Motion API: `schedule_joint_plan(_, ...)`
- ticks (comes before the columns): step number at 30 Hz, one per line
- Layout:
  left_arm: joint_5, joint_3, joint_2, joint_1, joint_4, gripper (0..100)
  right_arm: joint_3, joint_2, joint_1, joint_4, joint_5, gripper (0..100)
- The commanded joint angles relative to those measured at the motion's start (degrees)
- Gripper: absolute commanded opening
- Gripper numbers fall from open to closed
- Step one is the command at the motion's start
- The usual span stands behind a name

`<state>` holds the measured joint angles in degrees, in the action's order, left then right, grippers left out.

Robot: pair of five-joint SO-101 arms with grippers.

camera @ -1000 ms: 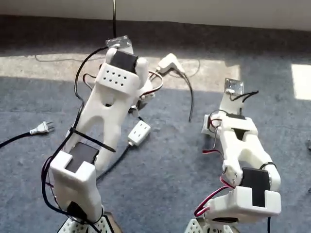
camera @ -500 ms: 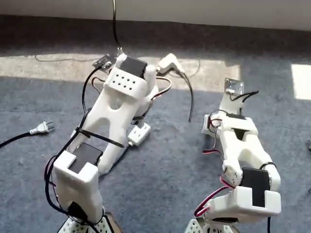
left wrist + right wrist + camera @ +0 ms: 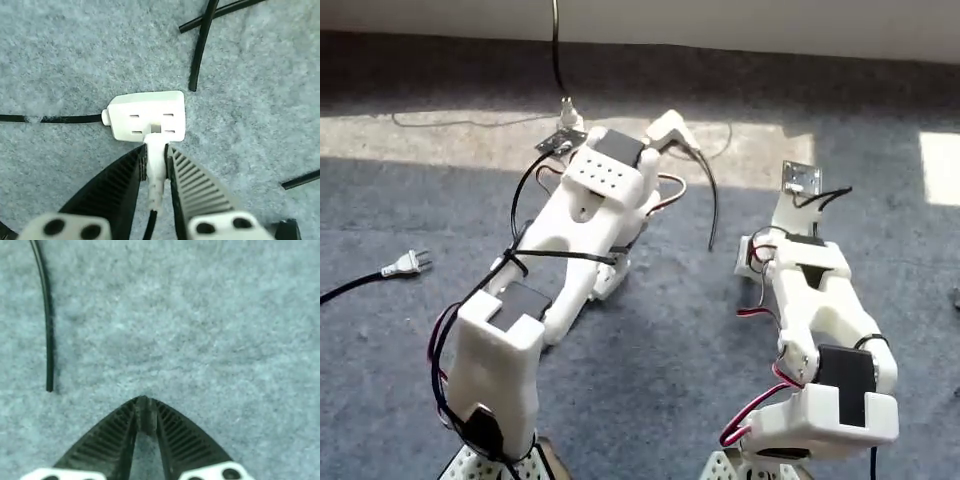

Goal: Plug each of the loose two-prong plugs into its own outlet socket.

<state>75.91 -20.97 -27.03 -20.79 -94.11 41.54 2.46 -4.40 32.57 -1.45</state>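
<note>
My left gripper (image 3: 156, 148) is shut on a white two-prong plug (image 3: 155, 162) whose metal prong shows over the middle of the white outlet block (image 3: 147, 116), between its two pairs of slots. The block lies flat on the grey carpet with its black cord (image 3: 50, 119) running off one side. In the high view the left arm (image 3: 605, 185) stretches over the block. A second loose plug (image 3: 405, 264) lies on the carpet at the far left. My right gripper (image 3: 145, 412) hangs shut over bare carpet with nothing in it.
A white angled plug (image 3: 665, 128) lies at the back centre; its black cord (image 3: 710, 215) ends on the carpet between the arms. More black cords (image 3: 205, 35) cross beyond the outlet block. The right arm (image 3: 815, 290) sits folded on the right.
The left arm has swung to the right and forward, and now covers most of the outlet block in the high view. The right arm has not moved.
</note>
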Motion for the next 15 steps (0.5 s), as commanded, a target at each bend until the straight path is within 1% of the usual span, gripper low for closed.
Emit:
schedule_joint_plan(1, 0.53, -0.92, 0.48, -1.19, 0.79, 1, -0.40, -2.07, -0.66, -1.63, -0.44, 0.7)
schedule_joint_plan(6, 0.53, -0.48, 0.22, -0.84, 3.16, 1, -0.40, -2.07, -0.57, -1.63, -0.44, 0.7)
schedule_joint_plan(15, 0.26, -0.22, 0.13, -0.75, 3.25, 1, -0.40, -2.07, -0.57, -1.63, -0.44, 0.7)
